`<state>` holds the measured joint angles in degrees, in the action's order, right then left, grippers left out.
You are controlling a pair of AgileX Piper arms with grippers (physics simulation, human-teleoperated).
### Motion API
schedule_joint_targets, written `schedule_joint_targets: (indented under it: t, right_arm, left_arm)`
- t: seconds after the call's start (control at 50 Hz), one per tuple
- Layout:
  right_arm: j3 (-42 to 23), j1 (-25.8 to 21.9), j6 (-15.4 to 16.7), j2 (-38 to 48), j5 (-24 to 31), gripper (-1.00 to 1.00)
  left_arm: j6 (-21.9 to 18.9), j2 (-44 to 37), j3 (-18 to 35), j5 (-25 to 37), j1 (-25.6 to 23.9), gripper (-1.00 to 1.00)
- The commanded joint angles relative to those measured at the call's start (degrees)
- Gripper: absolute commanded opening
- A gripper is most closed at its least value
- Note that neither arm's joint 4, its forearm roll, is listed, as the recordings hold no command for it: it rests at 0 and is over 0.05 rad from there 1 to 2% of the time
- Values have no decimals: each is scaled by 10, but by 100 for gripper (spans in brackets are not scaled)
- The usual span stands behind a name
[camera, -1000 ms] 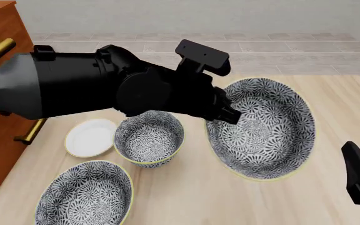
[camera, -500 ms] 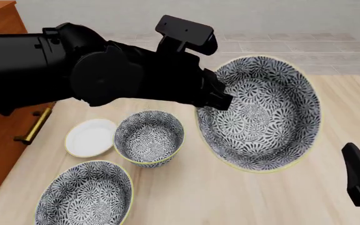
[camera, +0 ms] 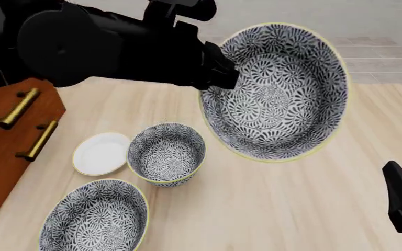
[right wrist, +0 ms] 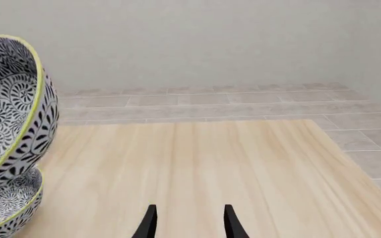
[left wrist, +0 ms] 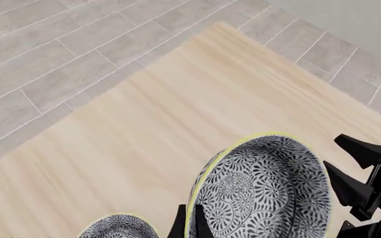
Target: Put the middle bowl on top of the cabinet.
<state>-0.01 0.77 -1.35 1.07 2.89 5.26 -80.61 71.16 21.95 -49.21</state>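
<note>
- The left end effector [camera: 215, 73] is clenched on the rim of a deep round bowl with a dark grey-and-white floral pattern and thin yellow-green rim [camera: 278, 91], holding it in the air above the pale wooden desk [camera: 271, 209], tipped steeply on edge.
- The tall reddish-brown wooden cabinet with brass bar handles [camera: 12, 141] stands at the desk's left; its top is hidden behind the arm.
- Two matching floral bowls [camera: 166, 152] [camera: 95, 219] and a small plain white plate [camera: 102, 153] sit on the desk below.
- The right end effector [right wrist: 187, 223] waits low over bare desk, fingers parted and empty.
- Risk, as I judge it: a one-sided rim grip on a tilted bowl may slip during the swing left, dropping it on the crockery beneath, or it may clip the cabinet edge.
</note>
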Motion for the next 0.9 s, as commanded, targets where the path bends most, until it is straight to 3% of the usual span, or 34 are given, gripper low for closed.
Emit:
schedule_joint_targets:
  t: [0.02, 0.9]
  right_arm:
    - [0, 0, 0, -1, 0, 100]
    - [0, -3, 1, -5, 3, 100]
  left_arm:
    - [-9, 35, 22, 22, 24, -100]
    - [5, 125, 105, 90, 136, -100]
